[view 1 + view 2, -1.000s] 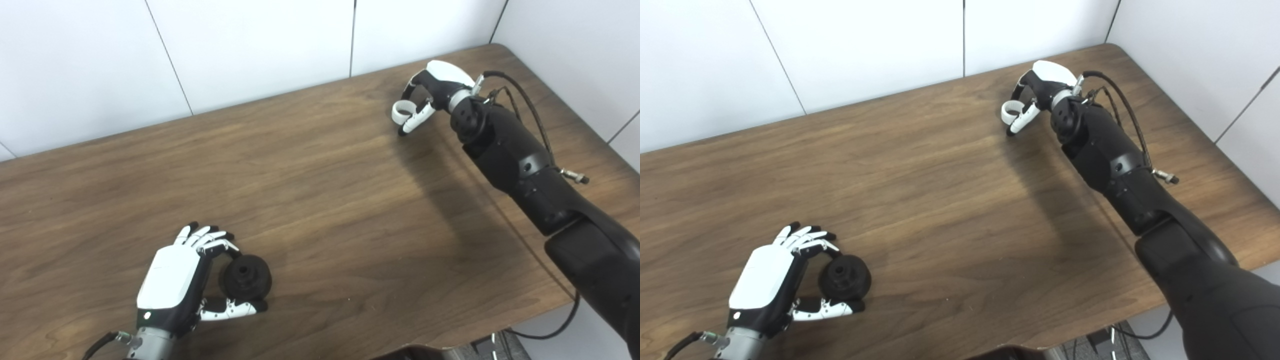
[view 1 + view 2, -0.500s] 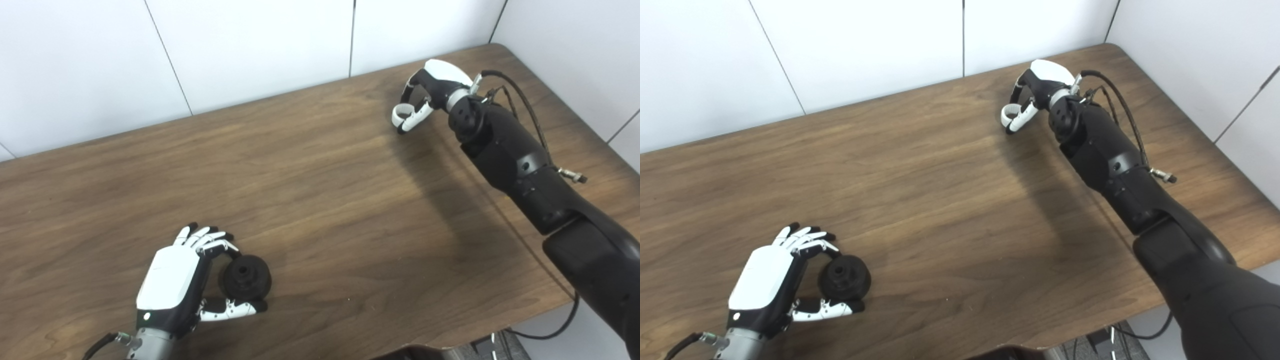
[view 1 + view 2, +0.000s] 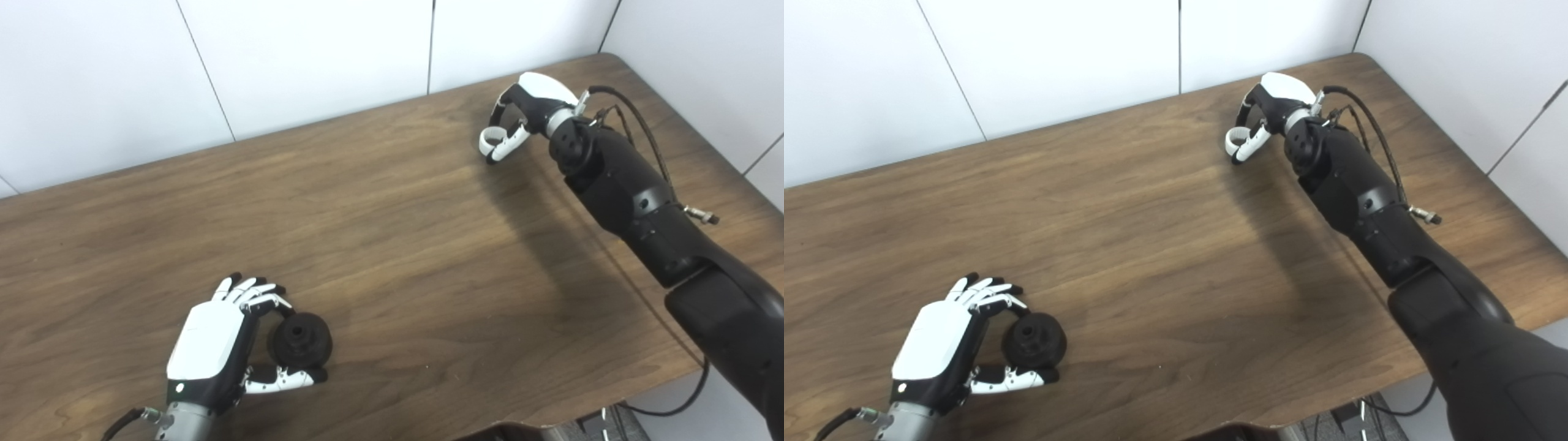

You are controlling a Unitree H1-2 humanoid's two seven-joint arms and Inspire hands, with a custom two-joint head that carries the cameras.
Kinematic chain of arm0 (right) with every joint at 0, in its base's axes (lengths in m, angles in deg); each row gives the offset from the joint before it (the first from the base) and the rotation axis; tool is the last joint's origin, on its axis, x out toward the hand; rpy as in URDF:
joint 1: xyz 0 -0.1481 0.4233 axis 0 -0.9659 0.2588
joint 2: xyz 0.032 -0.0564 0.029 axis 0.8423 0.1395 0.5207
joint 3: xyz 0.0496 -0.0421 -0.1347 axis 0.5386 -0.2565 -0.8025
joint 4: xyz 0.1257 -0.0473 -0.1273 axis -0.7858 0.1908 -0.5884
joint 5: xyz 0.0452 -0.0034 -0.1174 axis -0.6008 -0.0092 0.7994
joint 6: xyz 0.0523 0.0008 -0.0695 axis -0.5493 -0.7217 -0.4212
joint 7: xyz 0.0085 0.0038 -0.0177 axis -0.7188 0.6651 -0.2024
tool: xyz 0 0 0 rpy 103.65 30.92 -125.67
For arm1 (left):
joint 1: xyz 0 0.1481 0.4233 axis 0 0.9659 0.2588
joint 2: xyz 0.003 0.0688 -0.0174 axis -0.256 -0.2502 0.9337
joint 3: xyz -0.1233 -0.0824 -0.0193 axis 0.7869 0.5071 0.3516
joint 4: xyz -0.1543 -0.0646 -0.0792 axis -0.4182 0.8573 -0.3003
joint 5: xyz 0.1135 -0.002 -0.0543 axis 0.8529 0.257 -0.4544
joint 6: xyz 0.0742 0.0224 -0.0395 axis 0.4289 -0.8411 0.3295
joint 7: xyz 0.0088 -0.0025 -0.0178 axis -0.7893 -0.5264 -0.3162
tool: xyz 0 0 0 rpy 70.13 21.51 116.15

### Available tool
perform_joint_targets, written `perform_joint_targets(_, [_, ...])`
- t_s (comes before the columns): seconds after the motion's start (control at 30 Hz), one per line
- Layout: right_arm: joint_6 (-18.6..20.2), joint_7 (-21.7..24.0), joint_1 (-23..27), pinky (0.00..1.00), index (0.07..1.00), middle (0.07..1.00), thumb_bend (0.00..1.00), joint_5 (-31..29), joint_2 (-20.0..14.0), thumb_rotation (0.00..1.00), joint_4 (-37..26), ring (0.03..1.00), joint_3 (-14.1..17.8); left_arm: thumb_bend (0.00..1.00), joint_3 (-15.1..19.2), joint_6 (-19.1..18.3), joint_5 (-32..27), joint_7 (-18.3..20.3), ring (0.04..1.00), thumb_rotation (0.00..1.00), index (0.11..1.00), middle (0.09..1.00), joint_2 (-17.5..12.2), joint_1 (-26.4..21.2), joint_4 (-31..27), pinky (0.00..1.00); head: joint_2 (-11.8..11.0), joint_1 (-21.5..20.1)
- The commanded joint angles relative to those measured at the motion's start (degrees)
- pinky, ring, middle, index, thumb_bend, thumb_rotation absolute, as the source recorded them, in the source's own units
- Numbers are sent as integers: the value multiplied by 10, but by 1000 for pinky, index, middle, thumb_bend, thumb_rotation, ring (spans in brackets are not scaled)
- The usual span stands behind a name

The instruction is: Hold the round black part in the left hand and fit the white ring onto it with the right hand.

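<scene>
Nearest the camera, the left hand (image 3: pixel 211 346) rests low on the wooden table (image 3: pixel 392 245), its white back turned up and its wrist at the front edge of the view. Its fingers (image 3: pixel 248 291) curl over the far side of the round black part (image 3: pixel 302 340) while the thumb (image 3: pixel 282 380) reaches along the near side, so the part sits cupped between them, just to the right of the palm. The part stands on the tabletop with its centre hole facing up; the fingertips and thumb look to be touching its rim, so the hand is closed around it.

Well away from that hand, across the bare middle of the table, the right arm (image 3: pixel 637 202) stretches from the lower right corner up toward the far end of the table, forearm nearly straight, a black cable looping along its outer side. At its end the wrist bends leftward and downward, and the right hand (image 3: pixel 1271 110) arches with its white back up and fingers hooked down. The white ring (image 3: pixel 1233 138) is pinched at the fingertips, just below and left of the palm, between the curled fingers and the thumb (image 3: pixel 1251 144). Whether the ring touches the table cannot be made out. White wall panels stand beyond this hand.
</scene>
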Motion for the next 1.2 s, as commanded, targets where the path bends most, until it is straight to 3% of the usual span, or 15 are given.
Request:
perform_joint_targets(0.0, [-21, -23, 21, 913, 486, 826, 520, 7, -17, 129, -7, 906, 8, 523, -2, -9, 17, 16, 874, 54, 483, 785, -13, 8, 11, 967, 1, -1])
perform_joint_targets(0.7, [-41, 12, 17, 942, 486, 829, 522, 20, -27, 133, -73, 916, -16, 522, -8, -19, 27, 22, 878, 56, 484, 787, -5, 5, 9, 977, 0, 12])
perform_joint_targets(1.17, [-23, 123, 34, 929, 485, 806, 523, 44, -6, 134, -212, 898, -52, 523, -19, -28, 35, 18, 871, 56, 483, 786, 6, 9, 7, 966, 5, 43])
